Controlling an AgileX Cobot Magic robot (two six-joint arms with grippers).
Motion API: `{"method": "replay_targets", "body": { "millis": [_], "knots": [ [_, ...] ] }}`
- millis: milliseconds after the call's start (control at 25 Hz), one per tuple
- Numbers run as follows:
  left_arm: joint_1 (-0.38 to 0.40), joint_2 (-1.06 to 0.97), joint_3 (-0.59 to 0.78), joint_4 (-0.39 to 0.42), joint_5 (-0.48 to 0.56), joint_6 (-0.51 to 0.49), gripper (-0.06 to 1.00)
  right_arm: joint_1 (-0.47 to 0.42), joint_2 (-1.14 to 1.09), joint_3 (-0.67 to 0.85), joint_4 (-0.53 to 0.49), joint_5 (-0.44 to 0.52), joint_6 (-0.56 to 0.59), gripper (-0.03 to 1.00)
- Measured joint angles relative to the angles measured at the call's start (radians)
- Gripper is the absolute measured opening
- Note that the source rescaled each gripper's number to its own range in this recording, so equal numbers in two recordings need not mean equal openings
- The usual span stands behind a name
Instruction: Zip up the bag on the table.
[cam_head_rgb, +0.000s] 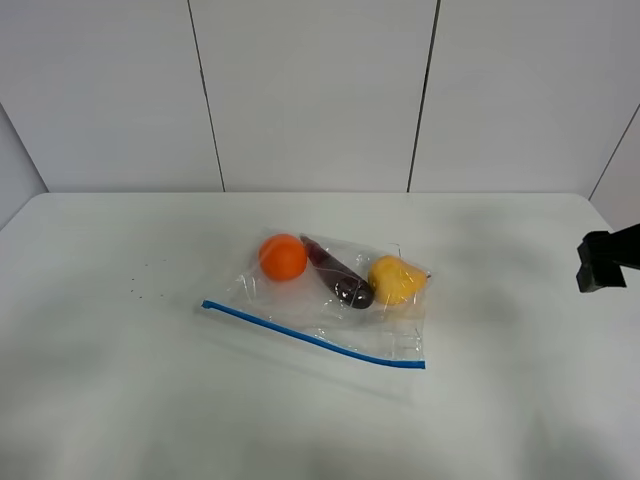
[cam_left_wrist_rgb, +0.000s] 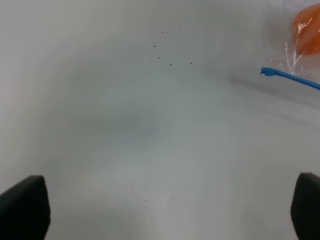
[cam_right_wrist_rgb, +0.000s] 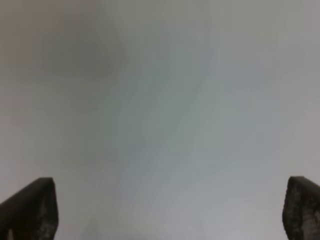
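Two grippers are spread wide with nothing between their fingers, and neither is near the work yet. At the far left of the overhead view no arm shows at all; the left gripper (cam_left_wrist_rgb: 165, 210) appears only in its own wrist view, as two dark fingertips at the lower corners with bare white table (cam_head_rgb: 110, 400) between them. At the upper right of that wrist view the blue zip strip (cam_left_wrist_rgb: 290, 77) ends in a small tab, just under the orange item (cam_left_wrist_rgb: 309, 27).

In the middle of the overhead view lies the bag (cam_head_rgb: 330, 300), flat and crinkled on the table. The zip strip runs along its lower edge, slanting down toward the lower right. Behind it, left to right, sit the orange item, the dark purple item (cam_head_rgb: 340, 275) and the yellow item (cam_head_rgb: 395, 280). I cannot tell whether any length of the zip is already pressed shut.

At the right edge a dark part of the right arm (cam_head_rgb: 605, 260) juts in, well apart from the bag. The right gripper (cam_right_wrist_rgb: 165, 212) sees only table.

The step in hand looks like the approach. To do it well, I would have one gripper pin an end of the strip. The other should nip the strip squarely and slide along its slant, keeping clear of the bulging items.
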Motion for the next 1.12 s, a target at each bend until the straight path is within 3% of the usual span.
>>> {"method": "replay_targets", "body": {
  "millis": [360,800,1120],
  "knots": [
    [0.0,0.0,0.0,0.0,0.0,0.0,1.0,0.0,-0.314,0.133,0.12,0.052,-0.057,1.0],
    [0.0,0.0,0.0,0.0,0.0,0.0,1.0,0.0,-0.693,0.234,0.132,0.168,-0.08,1.0],
    [0.0,0.0,0.0,0.0,0.0,0.0,1.0,0.0,-0.918,0.237,0.137,0.172,-0.082,1.0]
  ]
}}
